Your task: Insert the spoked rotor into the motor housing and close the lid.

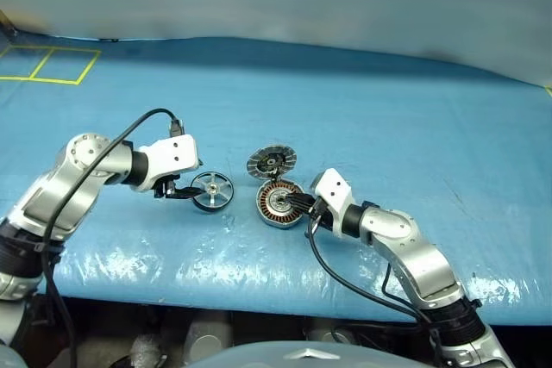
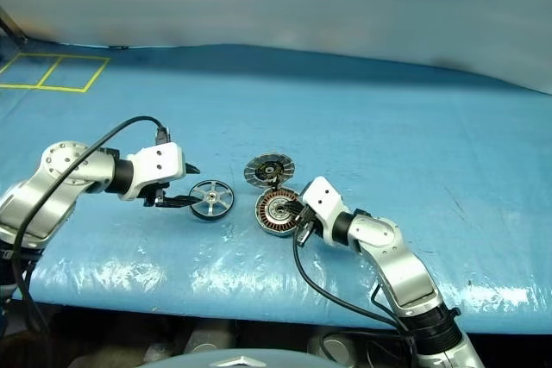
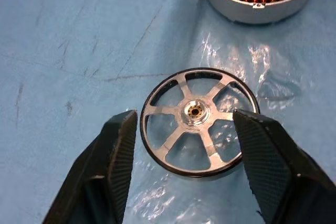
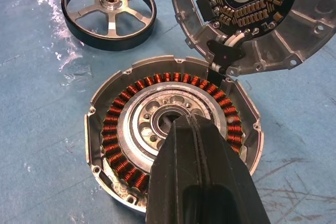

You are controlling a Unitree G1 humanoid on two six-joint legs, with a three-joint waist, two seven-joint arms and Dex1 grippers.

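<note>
The spoked rotor (image 3: pixel 195 112) lies flat on the blue table (image 1: pixel 388 127), left of the motor housing (image 1: pixel 278 204). My left gripper (image 3: pixel 185 116) is open, its far finger not touching the rotor's rim; I cannot tell if the near one touches it. The housing (image 4: pixel 113 129) shows its copper windings around a pale centre. The lid (image 1: pixel 272 161) stands open, hinged at the housing's far rim, dark striped inside (image 4: pixel 247 9) facing me. My right gripper (image 4: pixel 191 121) is shut with nothing in it, its tips over the housing's centre.
Yellow tape squares (image 1: pixel 52 65) mark the far left of the table. The crinkled front edge of the blue cover (image 1: pixel 259 273) runs just before both arms. Black cables trail from each wrist.
</note>
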